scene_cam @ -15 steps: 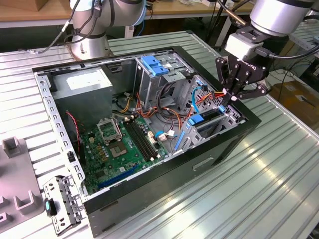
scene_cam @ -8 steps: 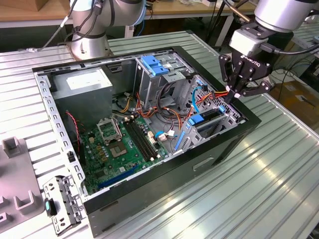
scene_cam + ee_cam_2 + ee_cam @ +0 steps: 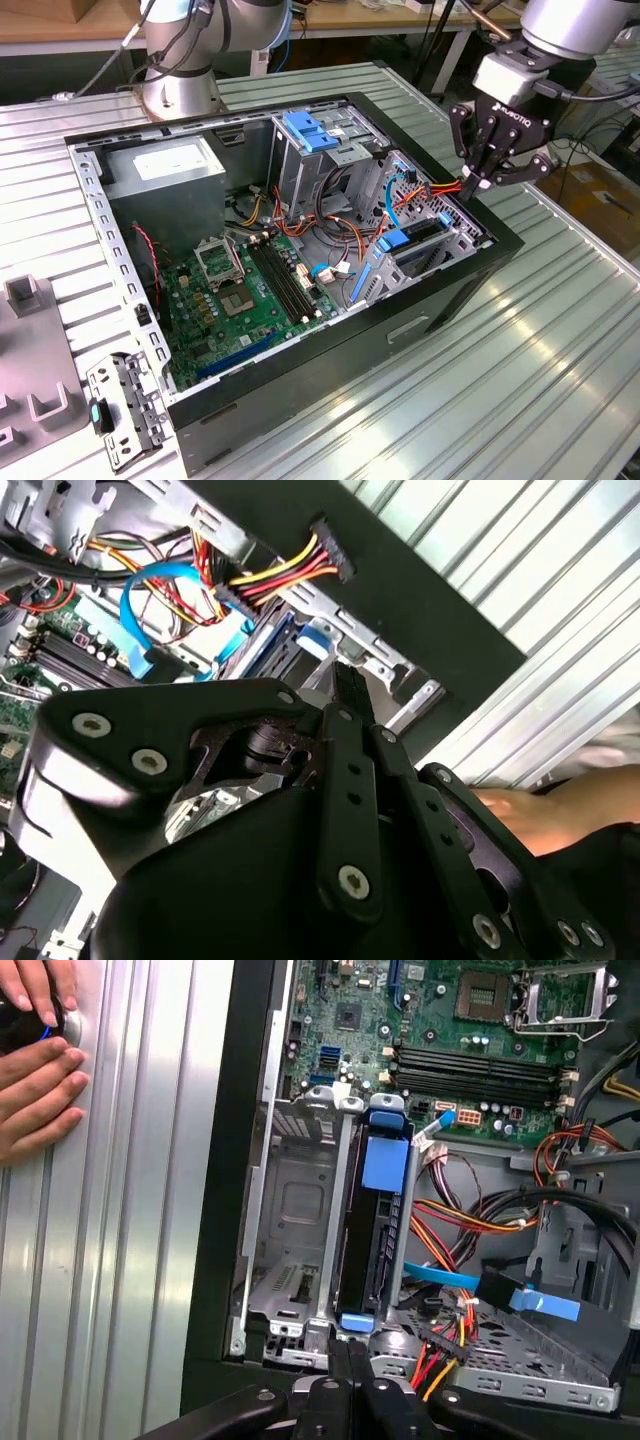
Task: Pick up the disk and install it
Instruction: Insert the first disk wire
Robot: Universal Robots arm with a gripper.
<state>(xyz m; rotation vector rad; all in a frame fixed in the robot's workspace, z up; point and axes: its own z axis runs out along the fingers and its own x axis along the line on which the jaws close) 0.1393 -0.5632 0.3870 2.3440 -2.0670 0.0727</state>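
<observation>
Standing by the ribbed metal bench (image 3: 540, 390), you can read the exterior view from nine o'clock across to three. At nine o'clock lie grey plastic fixtures (image 3: 30, 300). At about seven o'clock a small metal bracket (image 3: 122, 408) with a green tab rests just beside the open computer case (image 3: 300, 400).

Inside the case, a grey power supply (image 3: 165, 172) with a white sticker fills the ten o'clock corner. The green motherboard (image 3: 235, 295) lies flat toward seven o'clock. A tall grey cage (image 3: 320, 150) with a light-blue latch stands at twelve o'clock. Orange, yellow and red cables (image 3: 330, 225) trail between that cage and the drive bay (image 3: 445, 245) against the case's three o'clock wall.

The disk (image 3: 408, 243) stands on edge inside that bay. In the first wrist view the disk (image 3: 380, 1200) shows its blue frame at both ends, slotted between the bay's metal walls.

The gripper (image 3: 480, 180) hangs at two o'clock, over the case rim and the bay's outer end. Its jaws are pressed together with nothing between them. In the first wrist view the gripper (image 3: 348, 1352) sits just beside the near blue end of the frame; whether it touches, I cannot tell. A person's hand (image 3: 35, 1085) lies on the bench outside the case wall.
</observation>
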